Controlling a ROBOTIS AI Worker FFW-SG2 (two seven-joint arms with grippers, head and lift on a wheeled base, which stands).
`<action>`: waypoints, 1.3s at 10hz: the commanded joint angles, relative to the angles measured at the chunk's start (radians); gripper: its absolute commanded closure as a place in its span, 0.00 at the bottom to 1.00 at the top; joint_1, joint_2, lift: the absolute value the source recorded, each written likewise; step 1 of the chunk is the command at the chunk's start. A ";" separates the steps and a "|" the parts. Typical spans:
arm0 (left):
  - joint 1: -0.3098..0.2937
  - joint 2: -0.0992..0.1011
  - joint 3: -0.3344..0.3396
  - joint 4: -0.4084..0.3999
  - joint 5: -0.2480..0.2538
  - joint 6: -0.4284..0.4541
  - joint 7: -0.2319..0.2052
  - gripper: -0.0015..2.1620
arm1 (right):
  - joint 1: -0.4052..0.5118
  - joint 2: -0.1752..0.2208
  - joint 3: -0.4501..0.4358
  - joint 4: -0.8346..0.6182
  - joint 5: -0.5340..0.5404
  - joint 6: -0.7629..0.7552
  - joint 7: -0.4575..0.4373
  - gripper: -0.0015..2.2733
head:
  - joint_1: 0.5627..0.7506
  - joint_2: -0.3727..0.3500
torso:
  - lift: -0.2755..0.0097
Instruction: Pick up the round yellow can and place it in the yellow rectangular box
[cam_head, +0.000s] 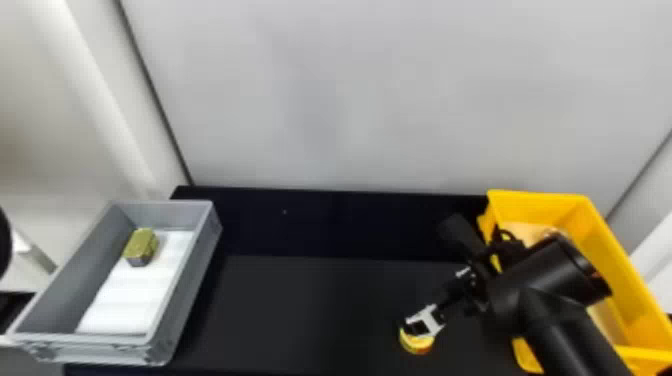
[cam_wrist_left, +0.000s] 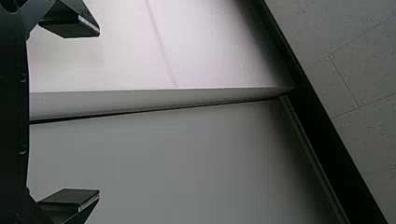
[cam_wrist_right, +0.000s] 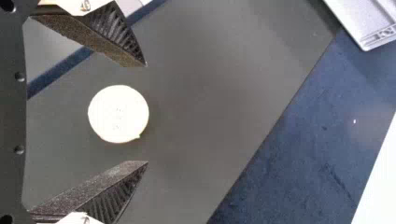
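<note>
Can (cam_head: 416, 346) on table (cam_head: 300, 310), left of the box (cam_head: 537, 206) and nearer; right gripper (cam_wrist_right: 146, 114) open over it, not gripping. Judged light, stiff, smooth-walled, apt to slip: grip opposite sides squarely, mid-height. Left gripper (cam_wrist_left: 99, 113) open, empty.

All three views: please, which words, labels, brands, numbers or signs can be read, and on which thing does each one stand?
No text can be read.
Round yellow can: faint marks on its top, too small to read.
Grey box: a small mark near its corner, too blurred to read.
</note>
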 joint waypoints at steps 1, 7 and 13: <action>-0.004 -0.002 -0.004 0.005 0.000 -0.006 0.000 0.03 | -0.051 -0.006 0.026 0.109 -0.021 -0.053 -0.013 0.00 | 0.70 0.59 | 0.96; -0.020 -0.005 -0.021 0.011 0.000 -0.009 0.000 0.03 | -0.062 0.003 0.054 0.200 -0.047 -0.108 -0.043 0.00 | 0.70 0.59 | 0.96; -0.017 -0.005 -0.016 0.011 0.000 -0.012 0.000 0.03 | -0.060 -0.001 0.077 0.221 -0.052 -0.119 -0.045 0.00 | 0.70 0.59 | 0.96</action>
